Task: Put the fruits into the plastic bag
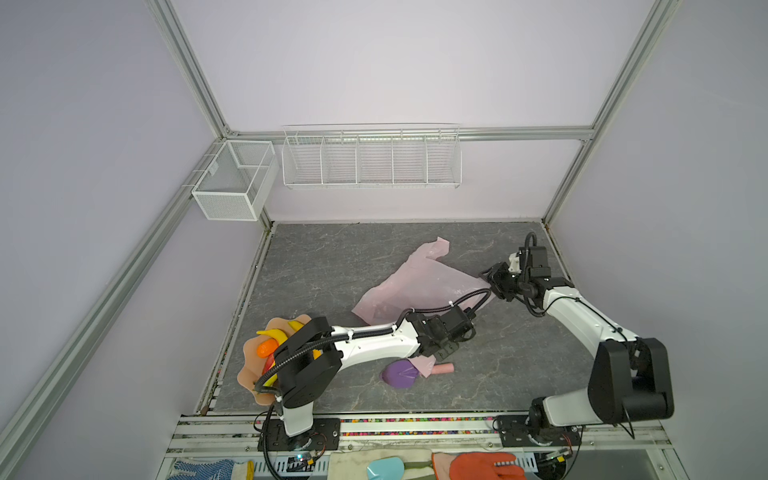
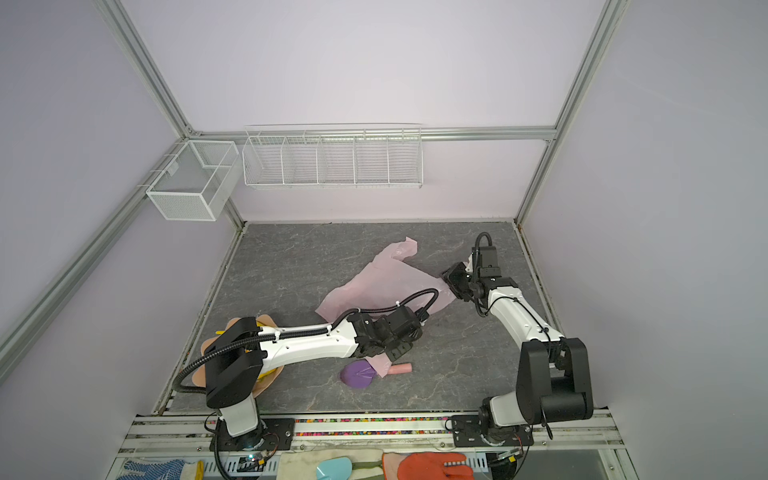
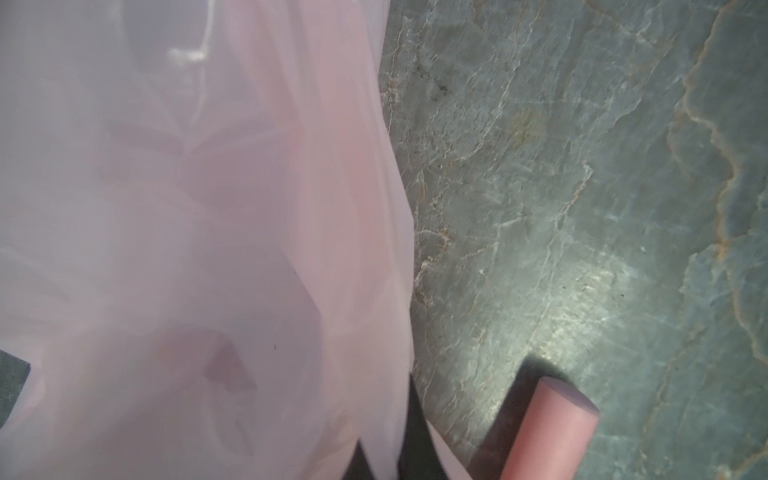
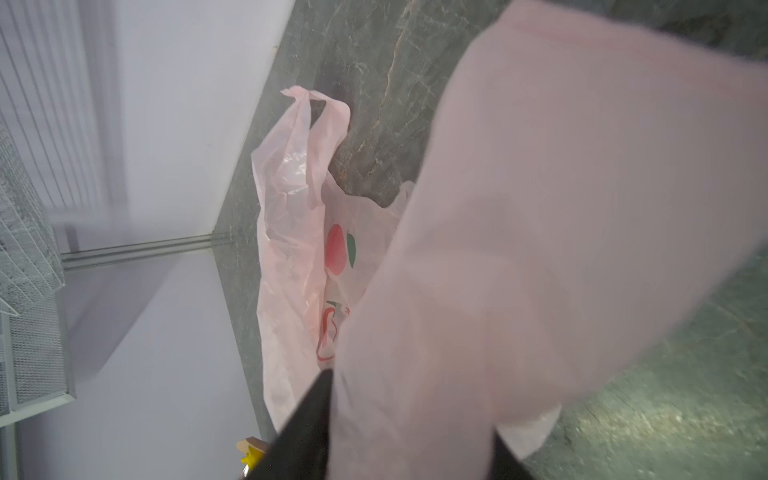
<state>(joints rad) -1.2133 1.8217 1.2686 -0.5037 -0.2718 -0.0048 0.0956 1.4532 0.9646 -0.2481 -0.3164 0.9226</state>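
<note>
Pink bag [image 3: 187, 249] lies mid-table, my left gripper [image 1: 444, 353] clenched on its 6 o'clock corner, my right gripper [image 1: 489, 283] at 3 o'clock holding or not, I cannot tell, so film may slip; fruits [image 1: 268, 347] sit at 8 o'clock.

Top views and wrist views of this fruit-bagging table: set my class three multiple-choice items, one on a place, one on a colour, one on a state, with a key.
1. Where are the small toy fruits? A in the peach scalloped bowl; B inside the pale pink plastic bag; C in the white wire basket.
2. What colour is the head of the pink-handled scoop on the grey marble table? A green; B purple; C white.
3. The left gripper is: A open over the bowl; B holding a fruit; C shut on the bag.
Key: 1 A, they sit in the bowl at the near left; 2 B, its head is purple; 3 C, the left wrist view shows bag film pinched.
</note>
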